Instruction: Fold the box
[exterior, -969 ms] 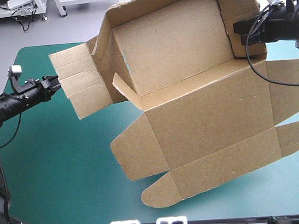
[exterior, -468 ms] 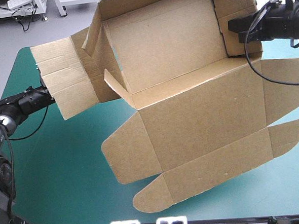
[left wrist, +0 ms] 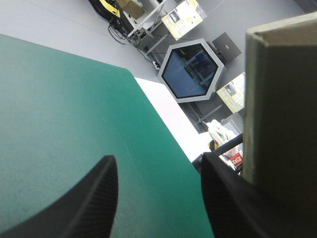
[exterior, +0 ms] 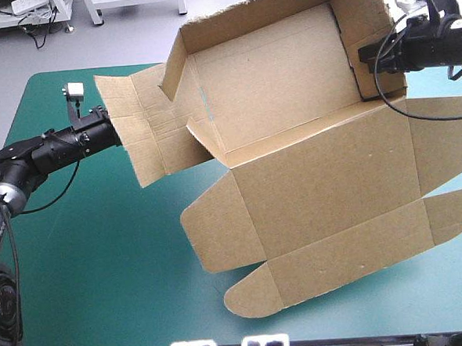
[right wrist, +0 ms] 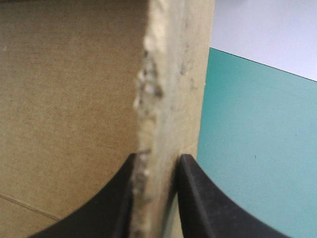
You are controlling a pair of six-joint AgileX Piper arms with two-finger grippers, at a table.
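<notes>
Blocking right gripper view: box wall

The box is covering much of the table's right half and part of its far edge. At the left flap, the left gripper's tips are hiding at the flap's edge. Touching it or just under it? Too small to tell. In that arm's wrist view the flap is blurring up close, partly masked by one finger and running off the picture. The right gripper is pinching a wall whose edge is smearing out of focus, with the box's outline cut off all around.
</notes>
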